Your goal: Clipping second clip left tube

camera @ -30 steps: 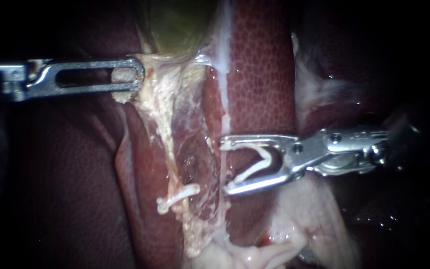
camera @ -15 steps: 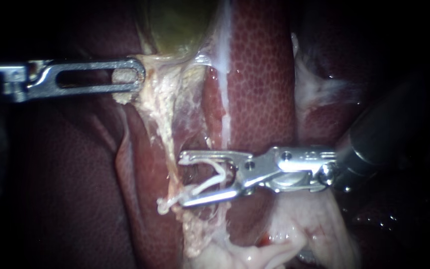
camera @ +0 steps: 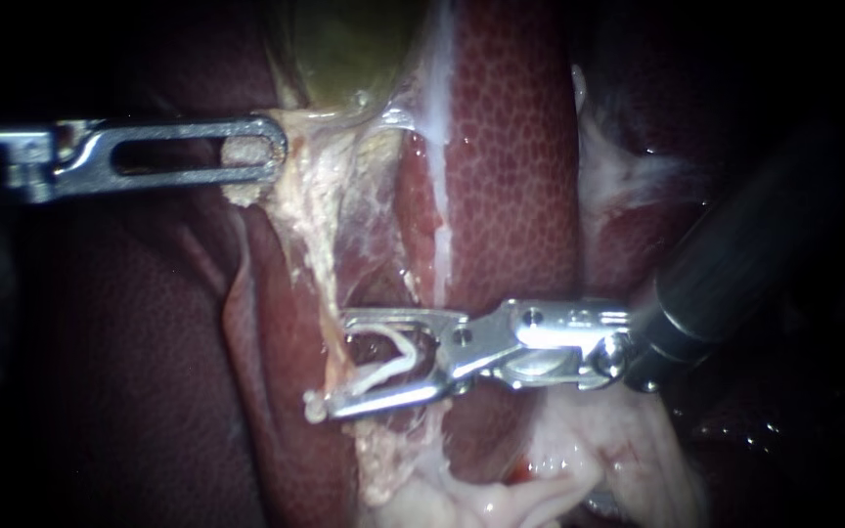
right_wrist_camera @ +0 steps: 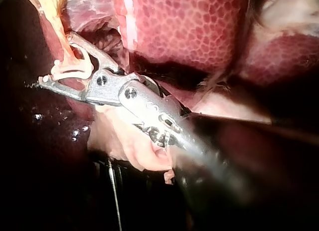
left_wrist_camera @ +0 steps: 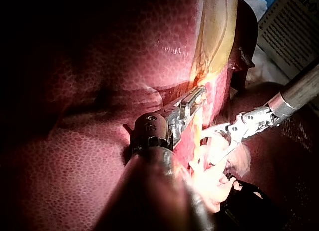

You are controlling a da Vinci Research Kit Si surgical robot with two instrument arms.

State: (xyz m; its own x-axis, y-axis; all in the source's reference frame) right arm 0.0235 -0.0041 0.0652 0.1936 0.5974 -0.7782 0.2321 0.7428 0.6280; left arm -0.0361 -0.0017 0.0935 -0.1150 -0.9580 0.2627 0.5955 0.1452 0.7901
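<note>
My left instrument (camera: 264, 154) comes in from the left, its slotted jaws shut on pale tissue just under the greenish gallbladder (camera: 344, 49). From there the left tube (camera: 317, 240) runs down as a pale, fatty strand. One white clip (camera: 315, 406) sits on its lower part. My right instrument (camera: 339, 364) holds a white open clip (camera: 398, 352) that touches both jaws. Those jaws stand wide apart on either side of the tube, the lower one lying over the seated clip. In the right wrist view the right instrument (right_wrist_camera: 56, 60) straddles the strand. In the left wrist view the left instrument (left_wrist_camera: 192, 99) grips it, with the right instrument (left_wrist_camera: 214, 146) beside it.
Mottled red liver (camera: 511, 147) lies behind and to the right of the tube. A thin white strand (camera: 439, 225) runs down the liver's edge. Loose pale tissue (camera: 540, 489) is heaped below the right instrument. Dark liver (camera: 129, 372) fills the left.
My right instrument has travelled left across the liver, and its clip-bearing jaws now straddle the left tube at the seated clip. The left instrument has stayed put.
</note>
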